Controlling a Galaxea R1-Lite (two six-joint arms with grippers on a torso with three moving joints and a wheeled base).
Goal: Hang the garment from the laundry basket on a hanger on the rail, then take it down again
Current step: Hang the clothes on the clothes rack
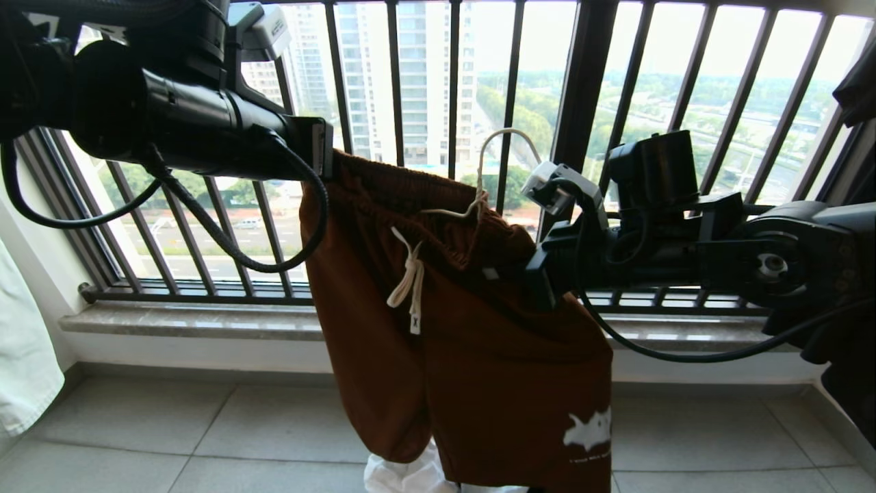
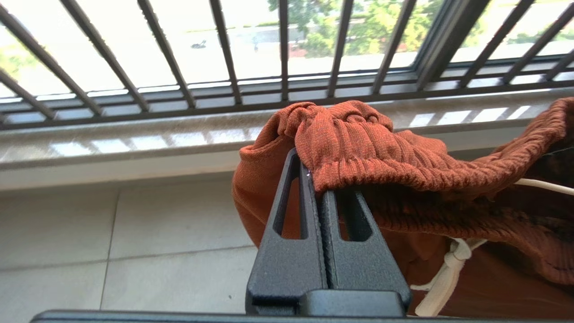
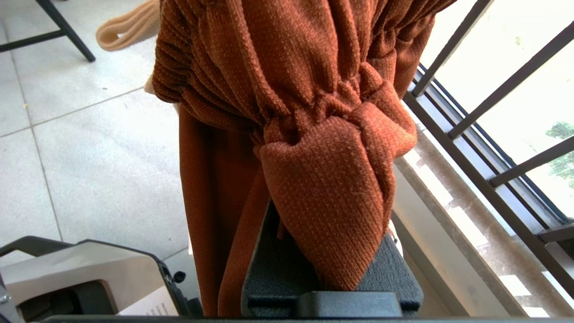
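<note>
Head view: left gripper (image 1: 321, 150) and right gripper (image 1: 540, 277), jaws clamped on the waistband, stretch the rust-brown shorts (image 1: 465, 356) wide for the cream-white hanger (image 1: 479, 185).

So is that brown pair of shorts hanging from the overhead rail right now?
No, the shorts hang in front of the window bars, held at the waistband by the left gripper and right gripper.

Black balustrade (image 1: 452, 82) of vertical bars spans the window; bright daylight comes through. Beyond it: tall apartment blocks (image 1: 410, 75), trees, a road. Pale stone sill (image 1: 191, 322) runs under the bars, white wall below. Floor (image 1: 205, 438) of large grey tiles. White cloth (image 1: 24, 370) hangs at far left edge.
</note>
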